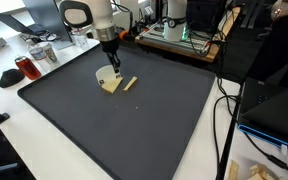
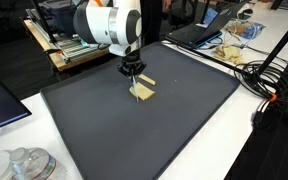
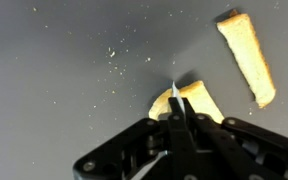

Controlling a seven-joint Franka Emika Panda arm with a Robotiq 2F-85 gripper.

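Note:
On the dark mat [image 1: 144, 130] [image 2: 114, 140] lies a tan piece of bread [image 1: 111, 86] [image 2: 144, 95] [image 3: 202, 100]. A narrow tan strip [image 1: 130, 83] [image 2: 147, 80] [image 3: 247, 55] lies apart beside it. My gripper [image 1: 110, 62] [image 2: 132, 74] [image 3: 173, 106] hangs right over the larger piece, pointing down. Its fingers are shut on a thin white blade [image 3: 172, 88] [image 2: 134, 88]. The blade's tip reaches the edge of the bread. In the wrist view my black fingers hide the near part of that piece.
Crumbs [image 3: 114, 58] dot the mat near the bread. A red thing [image 1: 25, 67] and a jar [image 1: 42, 52] stand beyond one mat edge, and cables [image 1: 224, 110] [image 2: 269, 80] run along another. A laptop [image 2: 196, 34] and clear containers [image 2: 24, 165] sit on the white table.

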